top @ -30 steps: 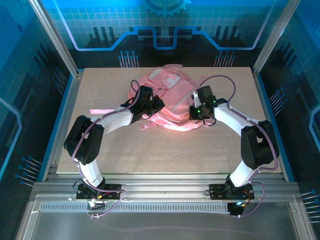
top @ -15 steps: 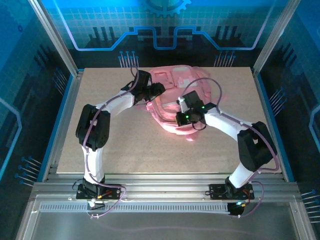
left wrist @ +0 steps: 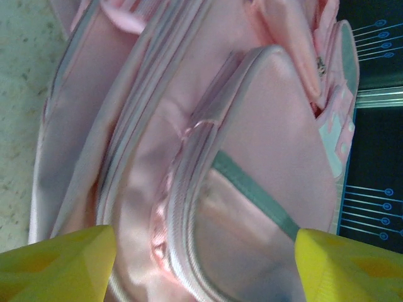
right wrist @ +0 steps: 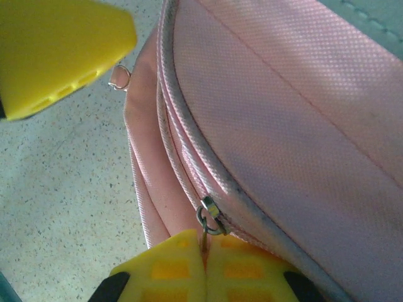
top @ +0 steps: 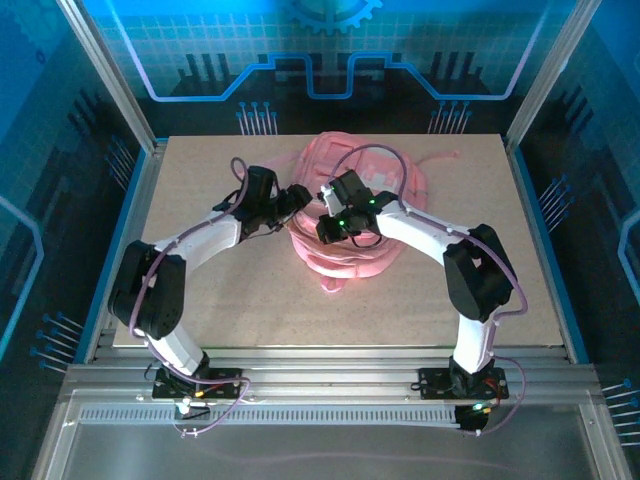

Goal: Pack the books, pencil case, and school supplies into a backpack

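The pink backpack (top: 375, 235) lies on the speckled table (top: 250, 300), just ahead of both claws and partly between them. The left claw (top: 292, 198) is held at the backpack's left edge with its jaws wide apart. In the left wrist view its yellow fingertips (left wrist: 56, 264) are spread to either side of a pocket's piped seam, and the fabric fills the space ahead of them. A strip of bare table is seen beyond the left fingertip.

The right claw (right wrist: 204, 261) is closed. Its two yellow pads are pressed together on the zipper pull (right wrist: 210, 217), whose metal ring sits just above the pads on the backpack's zipped edge. Bare table is exposed to the left of this claw. Further up and to the left, a second small metal ring (right wrist: 119, 75) hangs at the fabric's edge, close under a yellow fingertip of the left claw.

From above, a broad stretch of table is left bare behind both claws, right back to the near edge. More room is left outward of the left claw. Beyond the backpack little table remains before the far edge, where a thin pink strap (top: 440, 160) trails.
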You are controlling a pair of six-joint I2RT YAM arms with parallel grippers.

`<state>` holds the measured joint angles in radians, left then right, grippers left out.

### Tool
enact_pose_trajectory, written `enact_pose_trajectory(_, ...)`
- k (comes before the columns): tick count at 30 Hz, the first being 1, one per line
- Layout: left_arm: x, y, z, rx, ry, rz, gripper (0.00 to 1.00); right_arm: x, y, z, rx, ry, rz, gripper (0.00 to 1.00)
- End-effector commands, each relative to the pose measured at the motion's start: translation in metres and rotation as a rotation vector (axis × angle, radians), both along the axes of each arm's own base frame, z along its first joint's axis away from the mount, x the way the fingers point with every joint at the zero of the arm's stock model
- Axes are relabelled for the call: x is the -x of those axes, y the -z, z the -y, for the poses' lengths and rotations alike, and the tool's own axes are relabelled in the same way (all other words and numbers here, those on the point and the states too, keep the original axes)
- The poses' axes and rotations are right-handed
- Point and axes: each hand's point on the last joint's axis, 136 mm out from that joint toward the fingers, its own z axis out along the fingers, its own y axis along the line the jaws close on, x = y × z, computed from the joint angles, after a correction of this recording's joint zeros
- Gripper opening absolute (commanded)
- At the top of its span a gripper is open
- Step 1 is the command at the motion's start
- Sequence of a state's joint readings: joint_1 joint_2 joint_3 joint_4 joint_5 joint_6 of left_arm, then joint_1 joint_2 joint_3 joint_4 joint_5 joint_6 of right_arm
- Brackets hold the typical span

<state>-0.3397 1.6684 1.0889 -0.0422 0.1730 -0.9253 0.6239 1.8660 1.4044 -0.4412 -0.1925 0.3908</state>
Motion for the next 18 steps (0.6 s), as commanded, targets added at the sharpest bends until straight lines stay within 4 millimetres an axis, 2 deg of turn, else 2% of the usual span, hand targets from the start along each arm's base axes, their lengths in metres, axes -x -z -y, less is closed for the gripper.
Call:
enact_pose_trajectory(1,-0.007,-0.01,0.008,0.041,-0.025,0.038,0.73,0.014,-0.019,-0.022,-0.099,-0.053,0.003,0.0)
enact_pose_trajectory(4,-0.015,-0.005,0.021,0.047,0.0,0.032,0.68,0.022,-0.017,-0.021,-0.122,-0.05,-0.013,0.0)
enact_pose_trajectory(6,-0.021,0.0,0.029,0.035,0.016,0.033,0.59,0.027,-0.015,-0.02,-0.132,-0.046,-0.022,0.0)
enact_pose_trajectory(7,-0.023,0.003,0.032,0.03,0.02,0.033,0.51,0.029,-0.013,-0.018,-0.128,-0.042,-0.026,0.0)
enact_pose_trajectory(9,-0.029,0.009,0.036,0.031,0.024,0.028,0.27,0.032,-0.007,-0.012,-0.097,-0.03,-0.032,0.0)
enact_pose_trajectory(12,-0.034,0.01,0.038,0.018,0.037,0.033,0.03,0.036,0.005,0.004,-0.007,-0.008,-0.039,0.0)
enact_pose_trajectory(13,-0.034,0.01,0.036,0.008,0.039,0.035,0.0,0.037,0.009,0.012,0.035,0.003,-0.041,0.0)
enact_pose_trajectory(18,-0.034,-0.002,0.023,-0.04,0.032,0.071,0.0,0.052,0.023,0.057,0.204,0.023,-0.036,0.0)
